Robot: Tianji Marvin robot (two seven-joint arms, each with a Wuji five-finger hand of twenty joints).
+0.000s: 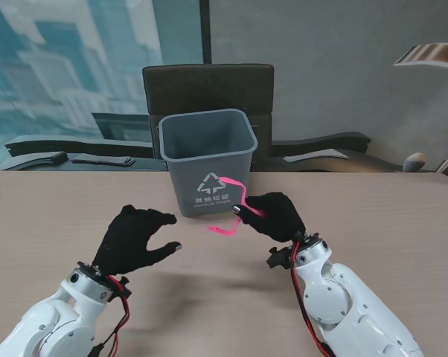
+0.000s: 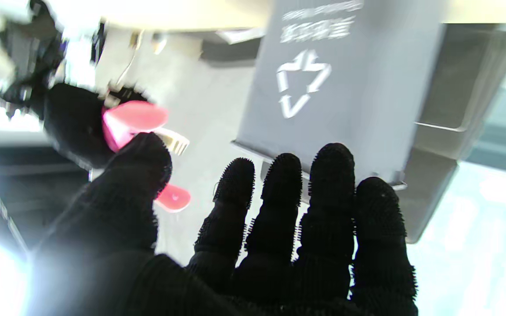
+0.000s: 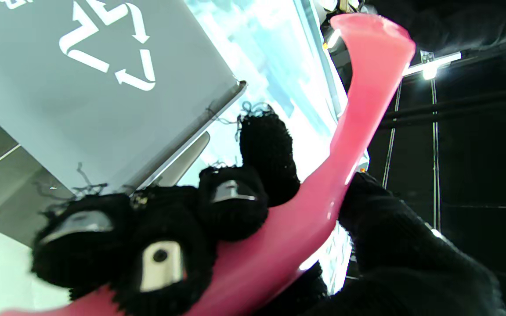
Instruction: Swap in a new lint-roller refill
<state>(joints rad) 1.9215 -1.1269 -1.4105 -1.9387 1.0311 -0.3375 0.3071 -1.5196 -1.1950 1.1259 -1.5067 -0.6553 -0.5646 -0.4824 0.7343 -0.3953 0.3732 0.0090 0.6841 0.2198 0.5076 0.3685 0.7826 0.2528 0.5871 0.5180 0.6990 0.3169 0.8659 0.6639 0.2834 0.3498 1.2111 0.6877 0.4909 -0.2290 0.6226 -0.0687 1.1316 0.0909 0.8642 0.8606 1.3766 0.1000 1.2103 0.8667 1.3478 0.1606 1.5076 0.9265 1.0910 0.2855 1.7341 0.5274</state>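
Right hand [image 1: 276, 216] gripping the pink roller handle [image 1: 230, 210] near the bin [image 1: 208, 160].
Left hand [image 1: 132, 240] hanging released; keeping the handle steady matters.

Grey bin [image 1: 208, 160] standing just beyond both hands, bare table [image 1: 53, 216] open on either side

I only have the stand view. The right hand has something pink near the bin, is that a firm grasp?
Observer: Yes. In the right wrist view the right hand has its fingers curled over the pink lint-roller handle and the thumb behind it.
Operator: Is there a refill on it?
Observer: None visible; only bare pink plastic shows.
Operator: And the left hand?
Observer: The left hand is open and empty, its fingers pointing toward the grey bin.
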